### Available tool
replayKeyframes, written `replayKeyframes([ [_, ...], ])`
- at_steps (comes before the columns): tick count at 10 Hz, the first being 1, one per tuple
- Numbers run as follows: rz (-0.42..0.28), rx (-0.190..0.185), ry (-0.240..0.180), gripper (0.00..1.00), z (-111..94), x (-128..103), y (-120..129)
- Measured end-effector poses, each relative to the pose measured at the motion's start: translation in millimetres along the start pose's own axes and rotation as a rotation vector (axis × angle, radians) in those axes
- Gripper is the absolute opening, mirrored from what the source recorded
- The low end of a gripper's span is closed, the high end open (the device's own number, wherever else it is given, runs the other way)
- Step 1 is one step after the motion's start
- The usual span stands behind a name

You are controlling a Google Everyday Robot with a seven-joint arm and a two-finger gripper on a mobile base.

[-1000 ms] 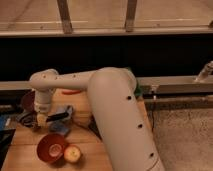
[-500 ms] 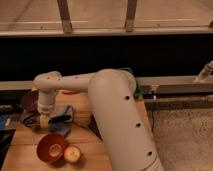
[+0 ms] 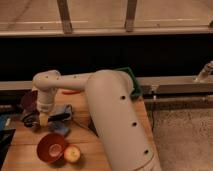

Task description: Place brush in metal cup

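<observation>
My gripper (image 3: 44, 119) hangs at a tilt from the white arm's wrist over the left part of the wooden table (image 3: 95, 127). A slim black stick that looks like the brush (image 3: 60, 116) lies just right of the gripper, pointing up to the right. I cannot tell whether the gripper touches it. A small dark round thing just left of the gripper may be the metal cup (image 3: 28, 120); it shows only in part.
A dark brown bowl (image 3: 29, 100) stands behind the gripper at the left. A pale blue block (image 3: 62, 129) lies under the black stick. A red bowl (image 3: 51, 146) and an apple (image 3: 72, 154) sit near the front. A green thing (image 3: 133, 82) lies at the back right. The big white arm (image 3: 115, 120) covers the table's right half.
The wrist and gripper have shifted slightly to the right over the table; the objects have not visibly moved.
</observation>
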Motion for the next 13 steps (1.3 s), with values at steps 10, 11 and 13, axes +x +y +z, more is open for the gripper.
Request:
replayKeyframes([
  [10,-0.055,0.108,0.026,0.70,-40,-20,1],
  [11,-0.056,0.146,0.034,0.70,-55,-23,1],
  [13,-0.047,0.254,0.032,0.70,-91,-21,-2],
])
